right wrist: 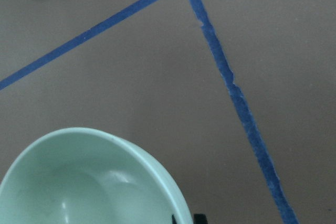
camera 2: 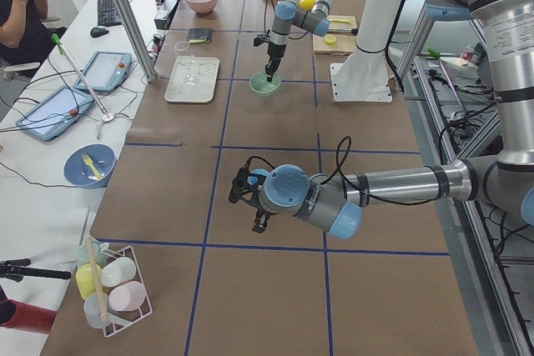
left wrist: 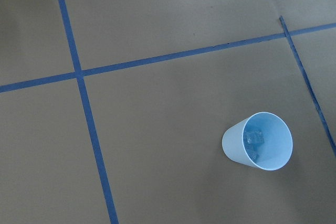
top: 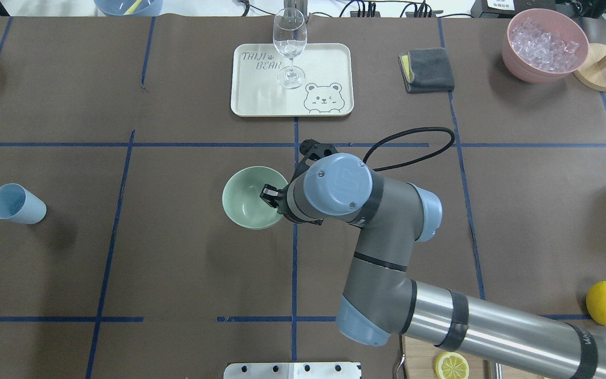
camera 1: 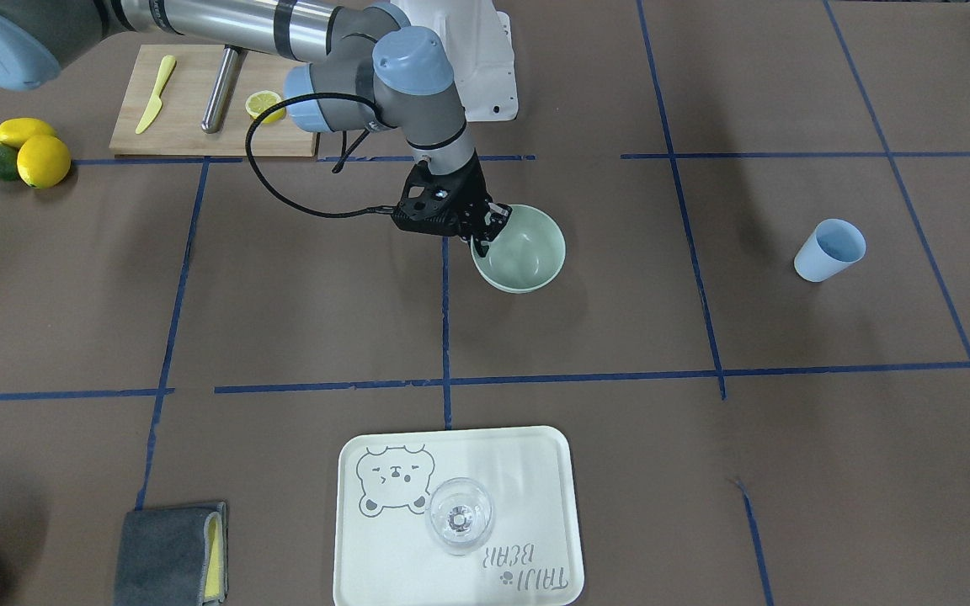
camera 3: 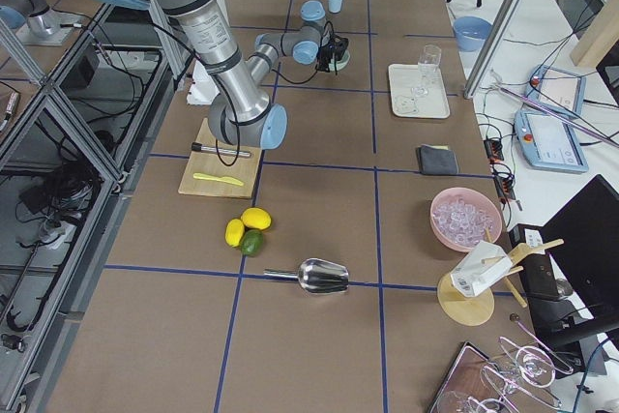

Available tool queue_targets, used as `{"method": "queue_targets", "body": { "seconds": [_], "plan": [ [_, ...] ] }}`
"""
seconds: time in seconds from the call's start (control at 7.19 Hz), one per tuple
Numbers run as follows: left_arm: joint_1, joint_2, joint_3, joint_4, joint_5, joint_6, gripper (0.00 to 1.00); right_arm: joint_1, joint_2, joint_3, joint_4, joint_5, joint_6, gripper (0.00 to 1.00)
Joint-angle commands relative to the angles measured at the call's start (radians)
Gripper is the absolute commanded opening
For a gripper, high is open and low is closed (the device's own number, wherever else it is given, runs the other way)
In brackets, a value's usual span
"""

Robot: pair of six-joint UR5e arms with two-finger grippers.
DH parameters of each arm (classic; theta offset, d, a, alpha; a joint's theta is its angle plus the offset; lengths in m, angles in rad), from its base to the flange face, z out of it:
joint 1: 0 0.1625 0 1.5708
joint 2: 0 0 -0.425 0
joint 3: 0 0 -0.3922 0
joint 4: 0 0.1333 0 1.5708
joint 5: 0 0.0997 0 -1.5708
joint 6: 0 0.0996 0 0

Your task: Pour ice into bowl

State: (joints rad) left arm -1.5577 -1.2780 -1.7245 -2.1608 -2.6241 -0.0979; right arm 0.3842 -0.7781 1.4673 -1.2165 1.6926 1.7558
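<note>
My right pincer [camera 1: 486, 234] is closed on the bowl's [camera 1: 527, 252] rim, steadying it. Next I need the cup [left wrist: 233, 142] of ice [left wrist: 255, 139] lifted over.

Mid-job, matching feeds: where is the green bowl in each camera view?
Front-facing: bowl at centre.
Overhead: bowl at centre.
Left side: bowl far, upper middle.
Right side: bowl far, top middle.
Left wrist: not in it.
Right wrist: bowl bottom left.
Landmark: the bear tray, in all four room views.
</note>
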Motion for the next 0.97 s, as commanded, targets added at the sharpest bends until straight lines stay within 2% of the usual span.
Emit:
{"method": "queue_targets", "body": {
  "seconds": [0.0, 0.14, 0.28, 0.42, 0.69, 0.83],
  "plan": [
    [0.001, 0.003, -0.001, -0.004, -0.001, 0.0, 1.0, -0.008, 0.014, -0.042, 0.032, -0.008, 0.01, 0.0],
    [-0.001, 0.003, -0.001, -0.004, -0.001, 0.0, 1.0, -0.008, 0.017, -0.042, 0.032, -0.007, 0.008, 0.14],
    [-0.001, 0.003, -0.001, -0.008, -0.001, 0.0, 1.0, -0.008, 0.016, -0.053, 0.032, -0.004, 0.004, 0.68],
    [-0.001, 0.003, 0.0, -0.008, -0.001, 0.0, 1.0, -0.007, 0.017, -0.053, 0.032, -0.004, 0.007, 1.0],
    [0.001, 0.005, 0.0, -0.008, -0.001, 0.0, 1.0, -0.007, 0.016, -0.042, 0.034, 0.001, 0.005, 1.0],
    [-0.001, 0.003, 0.0, -0.007, 0.001, -0.006, 1.0, -0.002, -0.009, 0.0, 0.051, 0.016, 0.005, 1.0]
  ]
}}
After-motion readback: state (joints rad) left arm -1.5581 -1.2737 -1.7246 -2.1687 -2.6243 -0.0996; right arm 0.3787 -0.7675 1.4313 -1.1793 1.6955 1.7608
